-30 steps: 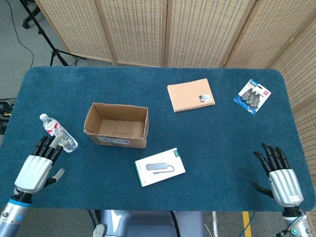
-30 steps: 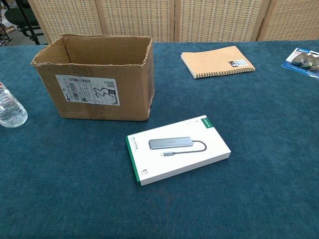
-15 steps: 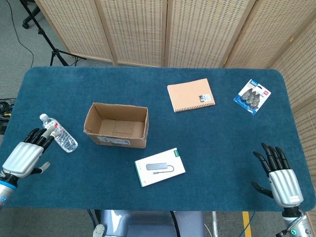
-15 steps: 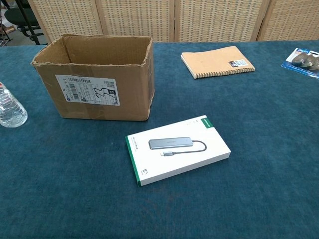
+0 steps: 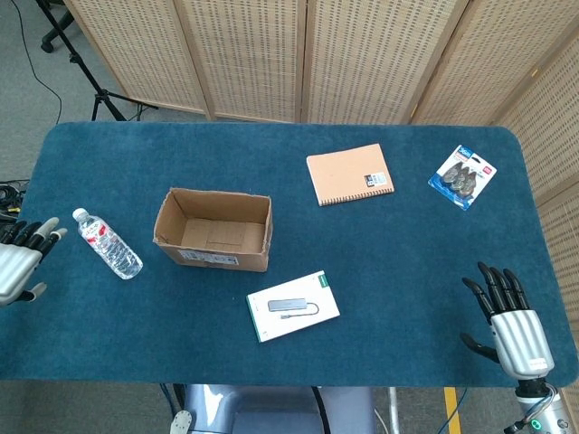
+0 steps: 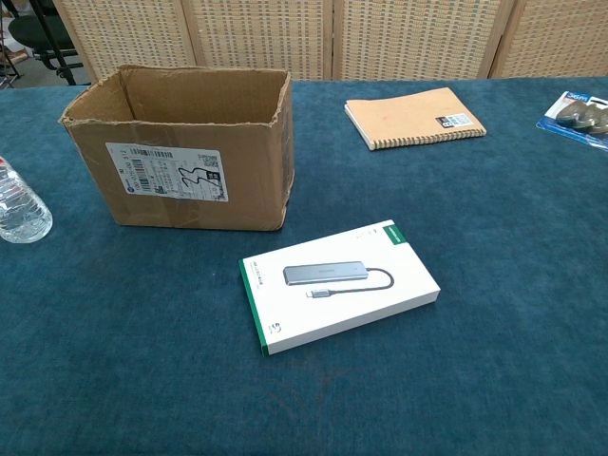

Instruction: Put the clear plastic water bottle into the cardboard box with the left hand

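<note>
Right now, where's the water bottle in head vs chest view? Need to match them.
Head view: water bottle lies on its side at the left of the table, left of the cardboard box, cap pointing up-left.
Chest view: only its end shows, cut off by the left edge.
Shared landmark: the cardboard box, just right of the bottle in both views.
</note>
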You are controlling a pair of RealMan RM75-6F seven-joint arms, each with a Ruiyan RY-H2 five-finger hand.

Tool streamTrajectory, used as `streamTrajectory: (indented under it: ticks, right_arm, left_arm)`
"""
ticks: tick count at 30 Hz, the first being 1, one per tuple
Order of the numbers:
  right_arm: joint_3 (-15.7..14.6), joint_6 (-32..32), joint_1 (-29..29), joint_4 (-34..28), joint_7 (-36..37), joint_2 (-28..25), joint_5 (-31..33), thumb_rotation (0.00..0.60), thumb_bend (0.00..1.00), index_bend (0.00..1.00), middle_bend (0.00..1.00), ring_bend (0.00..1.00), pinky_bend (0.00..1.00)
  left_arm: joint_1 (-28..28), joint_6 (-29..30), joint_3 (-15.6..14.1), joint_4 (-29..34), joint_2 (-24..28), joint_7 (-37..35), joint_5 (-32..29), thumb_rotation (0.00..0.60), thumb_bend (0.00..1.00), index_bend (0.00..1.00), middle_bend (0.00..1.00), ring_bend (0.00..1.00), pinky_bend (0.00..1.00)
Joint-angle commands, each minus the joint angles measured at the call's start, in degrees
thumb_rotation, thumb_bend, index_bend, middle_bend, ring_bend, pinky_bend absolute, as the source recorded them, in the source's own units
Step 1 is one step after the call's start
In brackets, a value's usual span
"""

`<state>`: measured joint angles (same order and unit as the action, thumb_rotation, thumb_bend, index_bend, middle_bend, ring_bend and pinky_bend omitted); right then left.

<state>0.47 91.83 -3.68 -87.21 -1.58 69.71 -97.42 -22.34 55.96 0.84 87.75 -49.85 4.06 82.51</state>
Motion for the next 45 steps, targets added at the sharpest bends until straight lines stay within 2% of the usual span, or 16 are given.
streamTrajectory:
  ticks: [1, 12, 22, 33, 38, 45]
  right_arm:
    - [-0.06, -0.06, -0.02, 0.01, -0.14, 0.09, -0.09, 0.600, 0.10, 0.16, 0.00, 0.00, 0.00]
    - [-0.11, -0.25, -0.13, 0.27, -0.40, 0.43, -0.12, 0.600, 0.10, 0.16, 0.00, 0.00, 0.00]
    - [-0.09, -0.37, -0.23, 0.62, -0.11, 0.51, -0.01, 0.600, 0.10, 0.16, 0.00, 0.00, 0.00]
    - [-0.41, -0.89, -0.42, 0.67, -0.35, 0.69, -0.24, 0.600, 0.10, 0.16, 0.00, 0.00, 0.00]
    - [-0.44, -1.06, -0.53, 0.74, -0.25, 0.73, -0.24, 0.600, 0.10, 0.16, 0.00, 0.00, 0.00]
    - [-0.38, -1.04, -0.57, 0.85, -0.04, 0.76, -0.13, 0.600, 0.10, 0.16, 0.00, 0.00, 0.00]
  left_arm:
    - [-1.12, -2.10, 0.23, -3.82, -2.00, -1.58, -1.07, 0.600, 0.25, 0.09, 0.00, 0.00, 0.00]
    - [-5.84, -11.62, -0.29, -16.82, -11.01, -4.30, -3.01, 0.600, 0.25, 0.09, 0.00, 0.00, 0.00]
    - [-8.45, -15.18, -0.34, -25.60, -17.95, -5.39, -3.75, 0.600, 0.24, 0.09, 0.00, 0.00, 0.00]
    - [-9.96, -16.27, -0.35, -33.18, -24.50, -8.87, -3.13, 0.600, 0.24, 0.09, 0.00, 0.00, 0.00]
    - [-10.22, -13.33, -0.59, -36.01, -27.02, -11.74, -0.76, 0.600, 0.24, 0.09, 0.00, 0.00, 0.00]
    - [-10.86, -10.12, -0.50, -36.66, -28.05, -14.78, 1.32, 0.600, 0.24, 0.09, 0.00, 0.00, 0.00]
